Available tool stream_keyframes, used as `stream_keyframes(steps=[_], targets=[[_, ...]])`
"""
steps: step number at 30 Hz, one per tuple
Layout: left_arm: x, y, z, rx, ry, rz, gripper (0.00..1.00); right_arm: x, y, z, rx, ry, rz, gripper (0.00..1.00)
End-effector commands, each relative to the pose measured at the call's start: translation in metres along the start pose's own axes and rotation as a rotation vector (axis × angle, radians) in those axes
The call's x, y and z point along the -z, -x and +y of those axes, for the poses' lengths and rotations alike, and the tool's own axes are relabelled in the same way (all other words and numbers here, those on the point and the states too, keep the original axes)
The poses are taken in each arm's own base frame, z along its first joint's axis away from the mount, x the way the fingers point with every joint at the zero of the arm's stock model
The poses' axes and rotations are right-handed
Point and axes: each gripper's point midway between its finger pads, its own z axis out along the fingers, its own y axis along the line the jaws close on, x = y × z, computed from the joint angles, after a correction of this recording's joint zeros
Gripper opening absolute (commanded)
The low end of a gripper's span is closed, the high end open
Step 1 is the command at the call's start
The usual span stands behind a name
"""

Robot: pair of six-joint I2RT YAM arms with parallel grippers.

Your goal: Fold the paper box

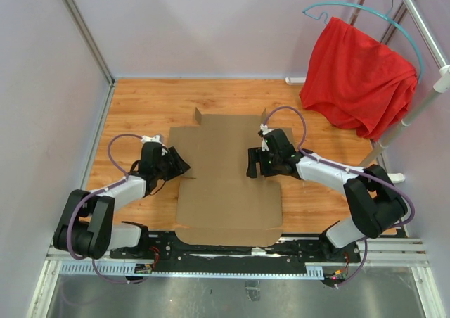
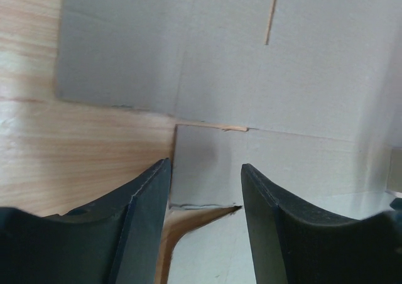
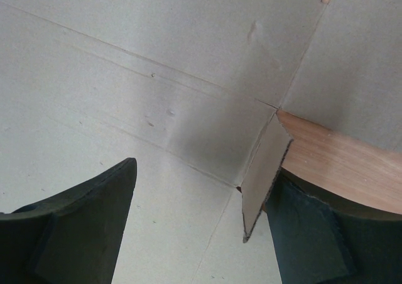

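Paper box (image 1: 226, 184) lies unfolded as a flat brown sheet in the middle of the desk (image 1: 140, 100), between the two arms, its near edge by their bases. The left jaws stand parted at its left edge, astride a flat side tab (image 2: 207, 168), gripping nothing. The right jaws gape wide over its right side, released, with a small flap (image 3: 264, 177) tilted up just beside one finger. The desk is light wood, enclosed by pale walls (image 1: 211, 22). At the far right a red cloth (image 1: 358, 79) hangs on a teal hanger (image 1: 365, 9) beside a metal rail (image 1: 422, 22).

Brown paper box (image 1: 225, 198), unfolded flat on the table (image 1: 140, 100), small flaps (image 3: 264, 171) upturned.
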Motion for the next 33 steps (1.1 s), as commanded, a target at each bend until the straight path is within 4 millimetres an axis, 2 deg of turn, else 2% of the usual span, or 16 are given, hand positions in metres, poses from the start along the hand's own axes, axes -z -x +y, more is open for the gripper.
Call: stream_keyframes(steps=[1,9,13,18,26,33], targets=[[-0.008,-0.013,-0.005,-0.008,-0.034,0.044,0.56,0.001,-0.005,-0.009,-0.009,-0.036,0.003,0.8],[-0.004,-0.018,-0.028,-0.013,-0.092,0.058,0.55,-0.001,-0.004,-0.008,-0.006,-0.03,0.006,0.8],[0.003,-0.014,-0.05,-0.011,-0.153,0.038,0.54,-0.004,-0.005,-0.007,-0.01,-0.023,0.012,0.8],[0.003,-0.019,-0.074,-0.033,-0.203,0.054,0.54,-0.008,-0.007,-0.007,-0.014,-0.015,0.022,0.8],[-0.007,-0.036,-0.089,-0.045,-0.225,0.097,0.54,-0.014,-0.012,-0.009,-0.013,-0.022,0.04,0.8],[-0.001,-0.033,-0.116,-0.048,-0.294,0.084,0.53,-0.027,-0.022,-0.01,-0.022,-0.013,0.082,0.79]])
